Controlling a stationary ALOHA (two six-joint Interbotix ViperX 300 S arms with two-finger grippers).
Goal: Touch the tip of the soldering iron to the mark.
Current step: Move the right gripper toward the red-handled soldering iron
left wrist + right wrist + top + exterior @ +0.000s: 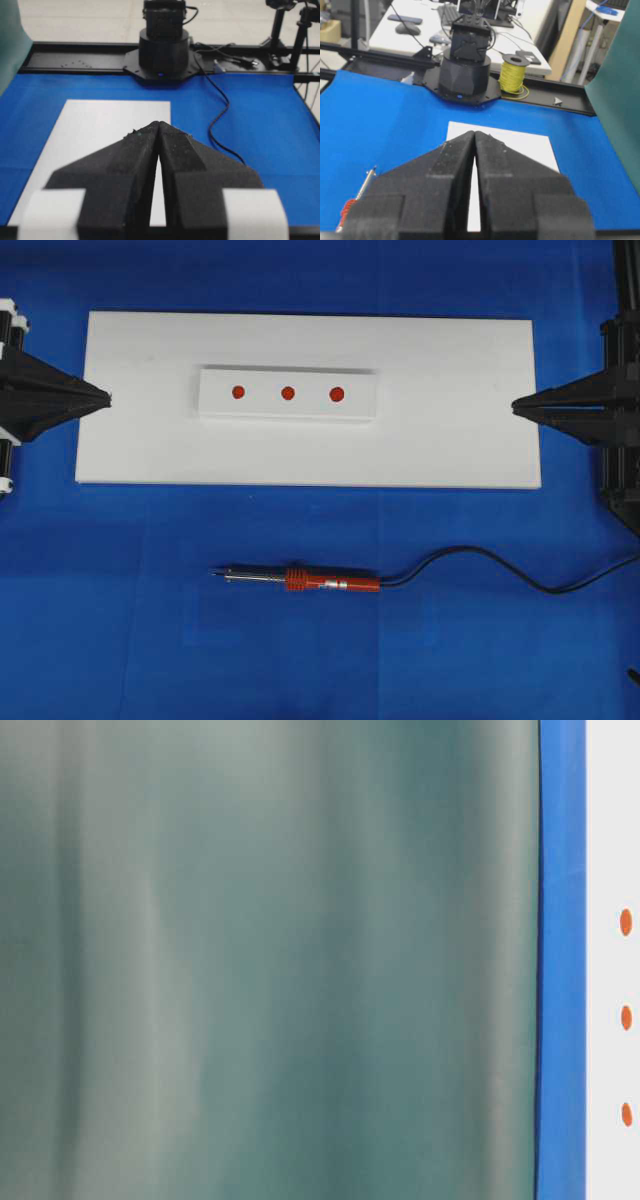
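Overhead: left gripper (104, 397) sits at the left short edge of the white board (450, 430), jaws pressed together to a point, holding nothing. Right gripper (516, 405) mirrors it at the right short edge, also closed and empty. A raised white strip (288, 412) on the board carries three red marks (287, 393) in a row. Soldering iron (300, 579) lies flat on the blue mat (120, 620) in front of the board, well apart from both grippers, tip pointing left, black cord (480, 565) trailing off right.

Table-level: mostly a blurred green sheet (270, 960); a blue band and a white strip at the right edge show three red marks (626, 1017). No gripper or iron visible.

Left wrist: left gripper (158, 123) fingers meet at the tips over the board (100, 125), nothing between them. Cord (220, 115) runs across the mat.

Right wrist: right gripper (474, 133) fingers closed tip to tip above the board (520, 142), empty. Iron (360, 192) lies low left on the mat, not touched.
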